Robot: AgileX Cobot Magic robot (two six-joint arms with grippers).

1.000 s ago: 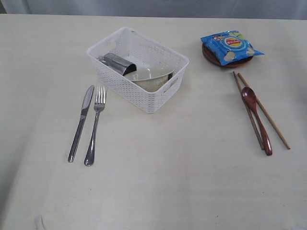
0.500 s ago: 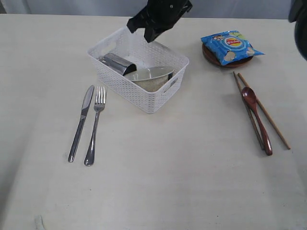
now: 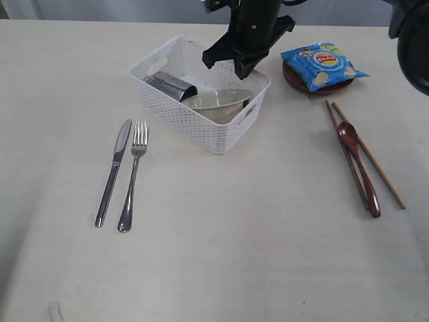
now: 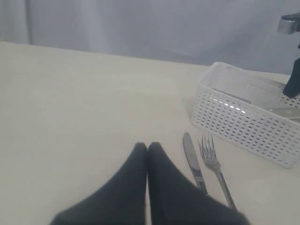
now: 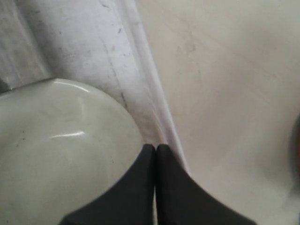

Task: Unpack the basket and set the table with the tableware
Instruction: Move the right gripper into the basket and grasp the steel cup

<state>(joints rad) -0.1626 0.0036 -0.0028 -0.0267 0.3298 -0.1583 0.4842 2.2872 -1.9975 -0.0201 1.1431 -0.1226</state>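
Note:
The white basket (image 3: 194, 127) stands at the back middle of the table (image 3: 234, 255) and holds a steel cup (image 3: 167, 86) on its side and a pale bowl (image 3: 218, 100). My right gripper (image 3: 239, 71) is shut and empty, its tips at the basket's far right rim (image 5: 140, 70), beside the bowl (image 5: 61, 150). A knife (image 3: 114, 171) and fork (image 3: 132, 178) lie left of the basket. The wooden spoon (image 3: 358, 164) and chopsticks (image 3: 375, 168) lie at the right. My left gripper (image 4: 147, 146) is shut over bare table near the knife (image 4: 192, 159).
A blue chips bag (image 3: 322, 66) lies on the brown plate (image 3: 295, 79) at the back right. A dark part of an arm (image 3: 410, 40) shows at the top right corner. The left gripper does not show in the exterior view.
The right arm has come in from the top and dropped to the basket's far right rim. The basket has slid right and turned a little, and the bowl has shifted along with it.

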